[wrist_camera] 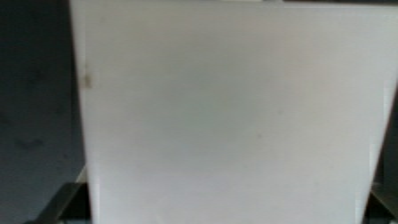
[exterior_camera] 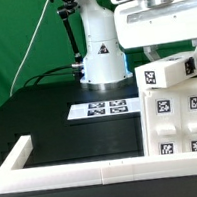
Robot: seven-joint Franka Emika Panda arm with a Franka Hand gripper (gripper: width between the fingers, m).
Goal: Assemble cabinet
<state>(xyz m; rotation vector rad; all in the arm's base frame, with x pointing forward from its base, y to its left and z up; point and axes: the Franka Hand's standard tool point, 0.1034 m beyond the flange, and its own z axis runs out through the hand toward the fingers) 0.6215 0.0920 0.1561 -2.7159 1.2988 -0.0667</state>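
Although the tool (exterior_camera: 169, 53) is hanging close above the cabinet (exterior_camera: 179, 111), its opening is not showing; the cabinet is looking stiff, light and slick, favouring an edge pinch beneath the tool.

No word, brand or number is legible: the only signs are a black triangular warning mark (exterior_camera: 101, 52) on the arm's white base (exterior_camera: 103, 74), four black-and-white square tags (exterior_camera: 93, 107) on the marker board (exterior_camera: 72, 113), and similar tags on the cabinet (exterior_camera: 181, 124) parts, all too blurred to decode.
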